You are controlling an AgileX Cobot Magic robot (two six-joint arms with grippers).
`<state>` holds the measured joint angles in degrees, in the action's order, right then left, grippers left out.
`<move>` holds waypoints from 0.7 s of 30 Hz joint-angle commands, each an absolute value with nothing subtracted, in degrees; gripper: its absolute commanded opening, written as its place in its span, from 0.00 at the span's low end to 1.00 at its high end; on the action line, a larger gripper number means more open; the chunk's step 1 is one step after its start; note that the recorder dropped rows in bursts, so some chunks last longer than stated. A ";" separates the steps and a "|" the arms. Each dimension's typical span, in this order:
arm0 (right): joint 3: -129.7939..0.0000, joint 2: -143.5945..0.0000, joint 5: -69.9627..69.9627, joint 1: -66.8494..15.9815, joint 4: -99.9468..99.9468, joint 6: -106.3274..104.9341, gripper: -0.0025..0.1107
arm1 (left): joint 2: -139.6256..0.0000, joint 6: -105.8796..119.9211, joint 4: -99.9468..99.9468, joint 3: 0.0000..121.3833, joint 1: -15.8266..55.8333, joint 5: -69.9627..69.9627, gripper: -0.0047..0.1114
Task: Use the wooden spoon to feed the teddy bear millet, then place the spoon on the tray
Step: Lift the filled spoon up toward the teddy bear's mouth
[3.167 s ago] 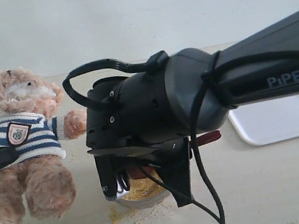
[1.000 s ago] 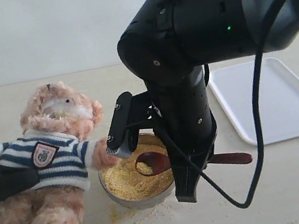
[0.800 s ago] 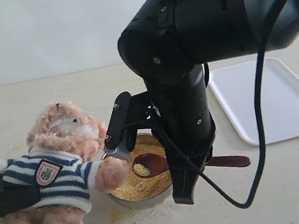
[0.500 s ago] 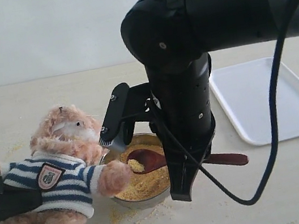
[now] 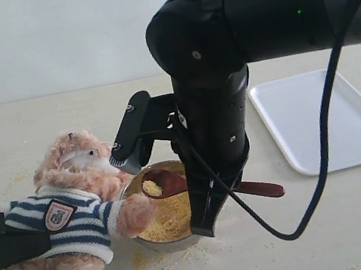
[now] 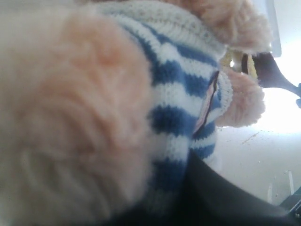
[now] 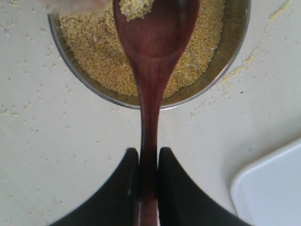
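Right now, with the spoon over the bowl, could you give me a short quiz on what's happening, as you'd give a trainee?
1. True or false: the wooden spoon is empty.
2. What is the right gripper clamped on? A. the white tray; B. the spoon's handle; C. the steel bowl.
3. Which gripper holds the teddy bear?
Key: 1. False, it carries a little millet. 2. B. 3. The left gripper.
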<state>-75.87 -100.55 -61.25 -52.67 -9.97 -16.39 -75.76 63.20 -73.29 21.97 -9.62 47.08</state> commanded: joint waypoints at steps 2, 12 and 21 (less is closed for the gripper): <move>-76.17 -99.91 -62.63 -52.53 -12.11 -16.49 0.02 | -75.73 63.23 -75.80 21.76 -9.71 50.02 0.08; -76.17 -99.09 -59.21 -47.46 -9.70 -13.74 0.02 | -75.73 61.12 -69.63 21.76 -9.71 54.10 0.08; -76.17 -93.16 -61.13 -46.88 -9.44 -14.67 0.02 | -75.73 56.38 -67.06 21.76 -9.71 52.71 0.08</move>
